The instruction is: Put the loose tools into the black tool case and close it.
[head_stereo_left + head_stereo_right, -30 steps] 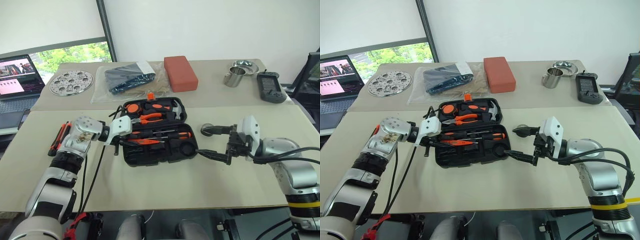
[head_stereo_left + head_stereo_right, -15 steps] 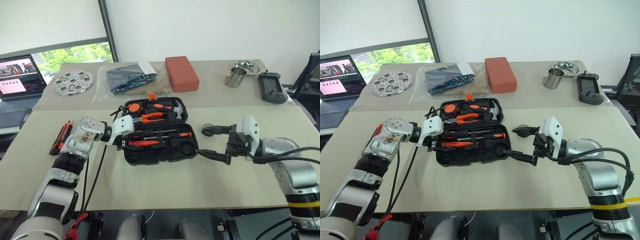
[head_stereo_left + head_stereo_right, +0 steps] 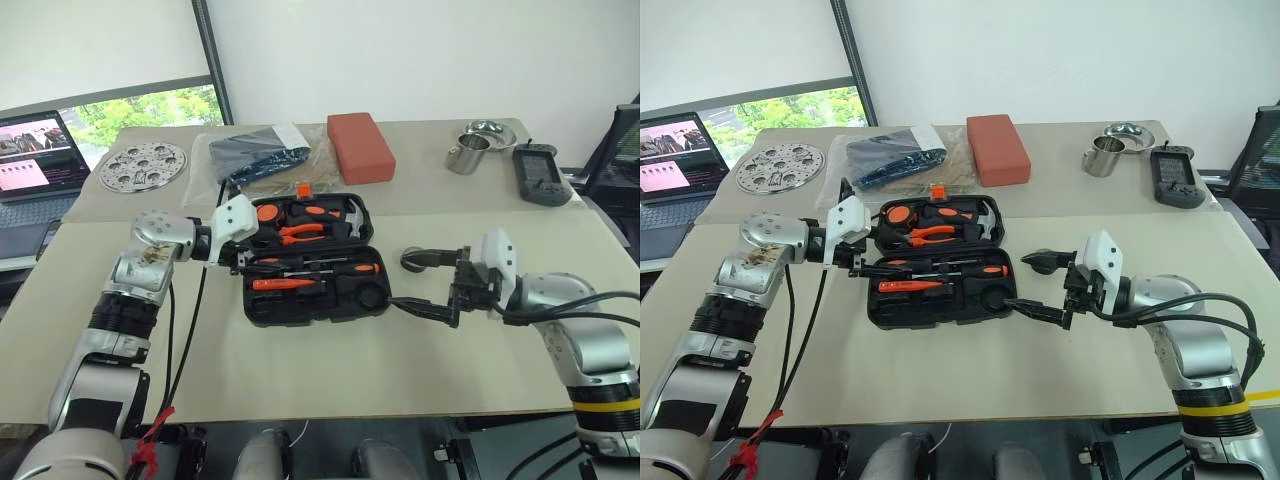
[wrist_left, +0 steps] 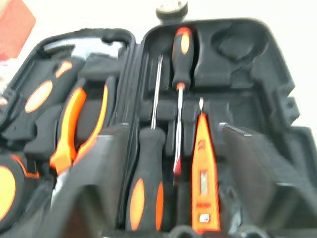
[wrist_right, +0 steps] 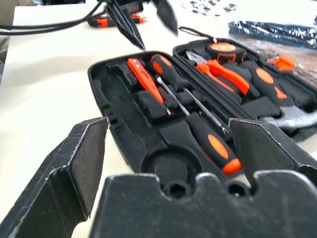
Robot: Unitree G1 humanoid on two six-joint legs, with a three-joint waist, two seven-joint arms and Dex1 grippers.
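1. Right now the black plastic hinged tool case [image 3: 312, 258] lies open on the beige table [image 3: 330, 380] in front of me, its lid half toward the far side and its base half nearer to me.
2. Inside the base half, a slim orange tester screwdriver [image 4: 202, 181] rests in its slot beside two orange-and-black-handled screwdrivers [image 4: 146, 191], which lie head to tail.
3. One round slot [image 5: 171, 166] at the right end of the base half stands empty.
4. Orange-handled pliers [image 3: 300, 235] and a steel-headed hammer [image 3: 352, 212] sit in the lid half.
5. My left fingers [image 3: 243, 262] hover at the left edge of the case, standing apart with nothing between them.
6. My right fingers [image 3: 420, 285] are spread wide and empty, just beside the right end of the case; the small dark round roll of tape lies on the table close by the far fingertip, and I cannot tell if they touch.
7. An orange-and-black utility knife [image 5: 113, 21] lies loose on the table to my left, well apart from the case.
8. Farther back on the table sit a red rectangular block [image 3: 361, 146], a dark item in a clear plastic bag [image 3: 262, 152], a round perforated metal disc [image 3: 143, 165] and a steel cup [image 3: 466, 154].
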